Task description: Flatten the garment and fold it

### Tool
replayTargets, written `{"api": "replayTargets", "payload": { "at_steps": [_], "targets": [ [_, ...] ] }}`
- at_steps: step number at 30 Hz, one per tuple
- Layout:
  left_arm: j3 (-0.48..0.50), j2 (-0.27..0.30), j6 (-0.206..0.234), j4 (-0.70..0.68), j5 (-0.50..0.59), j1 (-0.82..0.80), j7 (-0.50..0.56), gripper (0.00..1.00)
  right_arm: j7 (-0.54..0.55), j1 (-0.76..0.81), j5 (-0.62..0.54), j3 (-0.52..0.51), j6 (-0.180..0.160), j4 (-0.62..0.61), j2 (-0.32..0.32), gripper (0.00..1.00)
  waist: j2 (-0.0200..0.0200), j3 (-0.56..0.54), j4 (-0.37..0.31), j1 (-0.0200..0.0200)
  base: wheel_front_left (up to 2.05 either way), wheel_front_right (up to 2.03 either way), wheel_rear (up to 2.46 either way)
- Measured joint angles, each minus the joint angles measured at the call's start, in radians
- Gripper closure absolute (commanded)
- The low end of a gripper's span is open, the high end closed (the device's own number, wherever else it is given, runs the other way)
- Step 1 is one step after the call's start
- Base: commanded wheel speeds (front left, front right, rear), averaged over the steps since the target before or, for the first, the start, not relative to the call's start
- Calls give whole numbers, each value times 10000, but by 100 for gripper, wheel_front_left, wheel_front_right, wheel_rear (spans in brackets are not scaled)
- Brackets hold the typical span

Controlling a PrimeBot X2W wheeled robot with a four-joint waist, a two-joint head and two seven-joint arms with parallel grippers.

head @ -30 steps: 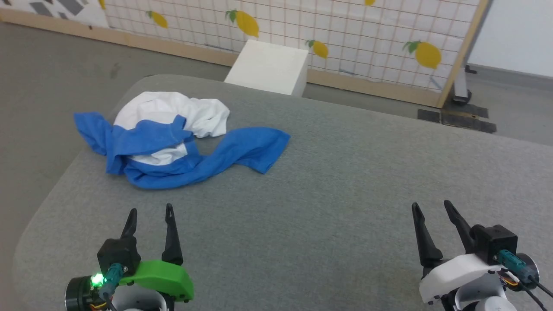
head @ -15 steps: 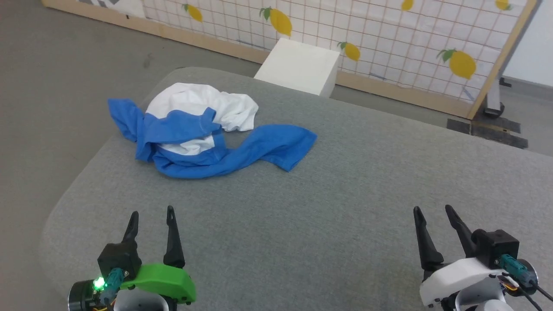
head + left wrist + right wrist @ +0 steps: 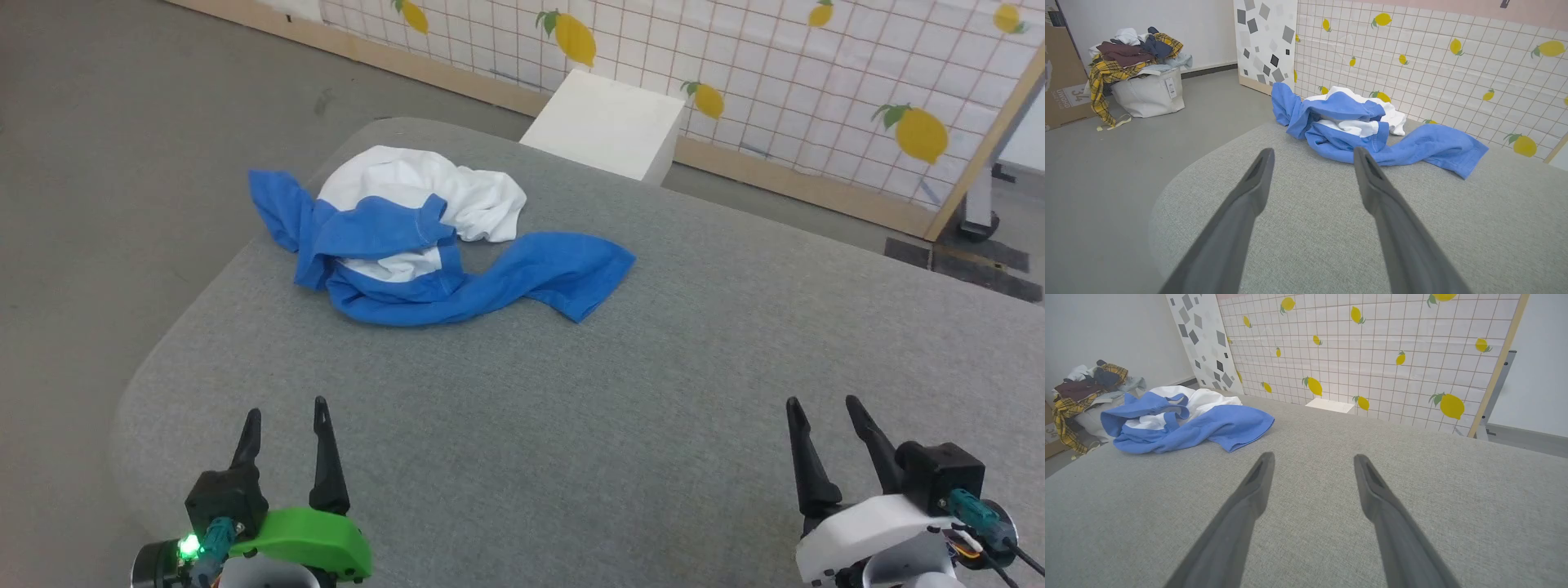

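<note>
head view: crumpled garment at the far left corner of the gray table, heaped, neither flattened nor folded. white body bunched at the far side of the heap, a blue band folded across it, more blue cloth wrapped along the near side. one blue sleeve stretched out to the right toward the middle of the table, lying flat, its end squared off. another blue part at the left of the heap, reaching the table's rounded left edge.

left gripper at the near left over the table, fingers pointing far, spread wide and empty, well apart from the garment. left wrist view: same two dark fingers parted, the heap ahead beyond the tips. right gripper at the near right, likewise wide and empty, well apart from the garment. right wrist view: heap off to the far left, gray table ahead of the parted fingers.

beyond the table's far edge: white box on the gray floor, then a white grid panel with yellow lemons in a wooden frame. left wrist view, out on the floor to the left: pale bag heaped with mixed clothes, yellow plaid cloth hanging down its side, brown cardboard box just beside it.
</note>
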Motion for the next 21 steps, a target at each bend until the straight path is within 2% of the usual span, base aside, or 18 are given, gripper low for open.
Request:
{"api": "replayTargets", "payload": {
  "at_steps": [21],
  "targets": [
    [-186,0,316,265,-274,87,-437,0,-437,-21,71,-54,0,577,8,0,0,79,790,0,0,0,0]
  ]
}}
